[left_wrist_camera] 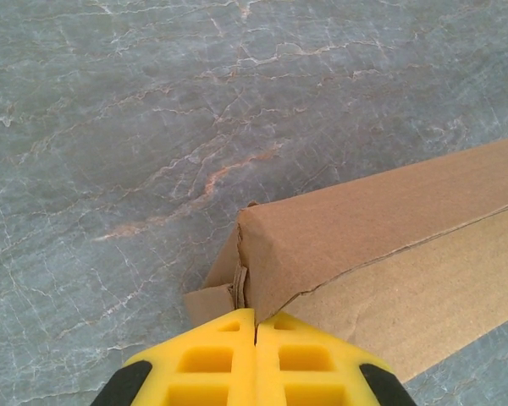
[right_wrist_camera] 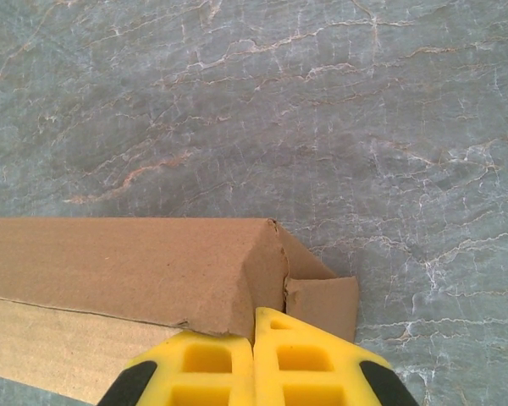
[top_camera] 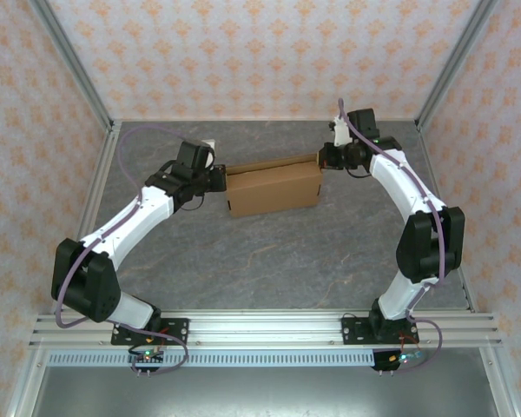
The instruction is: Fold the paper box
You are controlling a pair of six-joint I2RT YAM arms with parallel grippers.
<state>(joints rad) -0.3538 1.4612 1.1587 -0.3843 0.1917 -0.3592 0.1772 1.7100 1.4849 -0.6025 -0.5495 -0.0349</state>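
The paper box (top_camera: pixel 273 189) is plain brown cardboard, partly folded, lying at the back middle of the grey table. My left gripper (top_camera: pixel 221 178) is at its left end and my right gripper (top_camera: pixel 323 159) at its right end. In the left wrist view the yellow fingers (left_wrist_camera: pixel 212 364) are pressed together on the corner edge of the box (left_wrist_camera: pixel 389 228), beside a small loose flap (left_wrist_camera: pixel 207 303). In the right wrist view the gripper (right_wrist_camera: pixel 254 326) is likewise shut on the end wall of the box (right_wrist_camera: pixel 127 262), next to a short flap (right_wrist_camera: pixel 322 300).
The marbled grey table (top_camera: pixel 269 261) stretches in front of the box. Patterned walls with metal posts (top_camera: pixel 78 78) close in the back and sides. An aluminium rail (top_camera: pixel 260 328) carrying the arm bases runs along the near edge.
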